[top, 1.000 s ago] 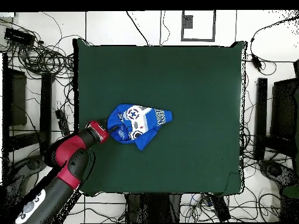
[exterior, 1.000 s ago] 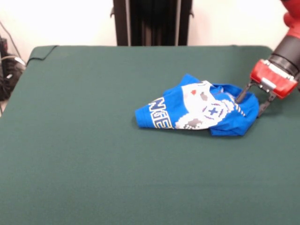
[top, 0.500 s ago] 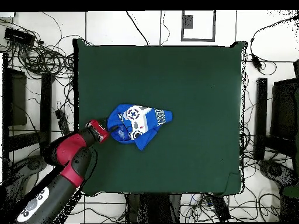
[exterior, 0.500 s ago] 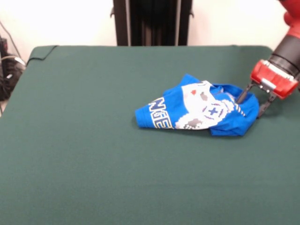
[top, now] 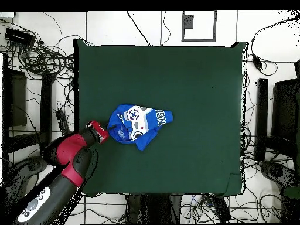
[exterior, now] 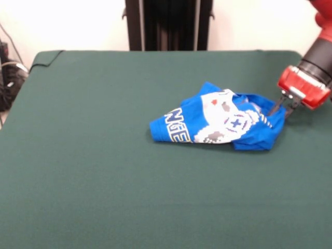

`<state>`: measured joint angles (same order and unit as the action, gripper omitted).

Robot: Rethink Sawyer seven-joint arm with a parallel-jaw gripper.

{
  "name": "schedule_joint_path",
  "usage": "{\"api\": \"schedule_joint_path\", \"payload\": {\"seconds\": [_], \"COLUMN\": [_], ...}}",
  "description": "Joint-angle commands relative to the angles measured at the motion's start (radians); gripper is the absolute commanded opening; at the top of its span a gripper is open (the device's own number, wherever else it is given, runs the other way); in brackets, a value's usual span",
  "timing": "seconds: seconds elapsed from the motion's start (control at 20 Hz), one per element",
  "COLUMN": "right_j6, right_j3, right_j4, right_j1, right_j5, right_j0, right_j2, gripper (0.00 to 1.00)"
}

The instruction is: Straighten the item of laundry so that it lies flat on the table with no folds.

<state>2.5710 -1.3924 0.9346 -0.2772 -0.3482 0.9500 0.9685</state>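
Shirt (exterior: 220,119) still bunched and folded on the table (exterior: 93,171), nothing flattened yet; gripper (exterior: 283,108) still closing on its right-hand edge, whole spread-out remains.

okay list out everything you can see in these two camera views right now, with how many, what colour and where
T-shirt: one, bright blue with a white-grey emblem and white lettering edged in yellow; crumpled on the table, right of centre in the front view.
table: one, dark green cloth cover; fills most of both views.
cables: many, black; on the pale floor around the table in the overhead view.
black frames: several, dark; on the floor beside the table's left and right sides in the overhead view.
pedestal: one, black; behind the table's far edge in the front view.
arm: one, red and black; comes in from the overhead view's lower left.
gripper: one, red body with dark fingers; half open at the T-shirt's right edge in the front view.
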Motion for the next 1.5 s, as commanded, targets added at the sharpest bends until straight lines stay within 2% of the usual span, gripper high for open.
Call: {"api": "schedule_joint_path", "payload": {"seconds": [0.05,0.45,0.55,0.75,0.8,0.95,1.05,1.15,1.2,1.25,1.3,1.45,1.5], "right_j6": [0.339,0.333,0.317,0.227,0.179,0.129,0.096,0.042,-0.01,-0.037,-0.099,-0.2,-0.244], "right_j3": [0.101,0.071,0.049,-0.014,-0.035,-0.058,-0.071,-0.089,-0.11,-0.113,-0.127,-0.145,-0.175], "right_j4": [-0.037,-0.039,-0.059,-0.159,-0.194,-0.258,-0.288,-0.299,-0.299,-0.313,-0.324,-0.371,-0.357], "right_j1": [-0.16,-0.145,-0.135,-0.103,-0.088,-0.048,0.015,0.124,0.214,0.259,0.341,0.491,0.583], "right_j5": [-0.197,-0.227,-0.255,-0.339,-0.322,-0.289,-0.28,-0.264,-0.229,-0.225,-0.211,-0.215,-0.213], "right_j0": [0.04,0.052,0.059,0.058,0.045,0.021,0.005,-0.03,-0.066,-0.09,-0.135,-0.217,-0.267], "right_j2": [-0.051,-0.021,0.024,0.221,0.279,0.336,0.311,0.211,0.129,0.092,0.031,-0.055,-0.14], "gripper": [0.0,0.0,0.0,0.0,0.0,0.0,0.0,0.0,0.0,0.0,0.0,0.0,0.0]}}
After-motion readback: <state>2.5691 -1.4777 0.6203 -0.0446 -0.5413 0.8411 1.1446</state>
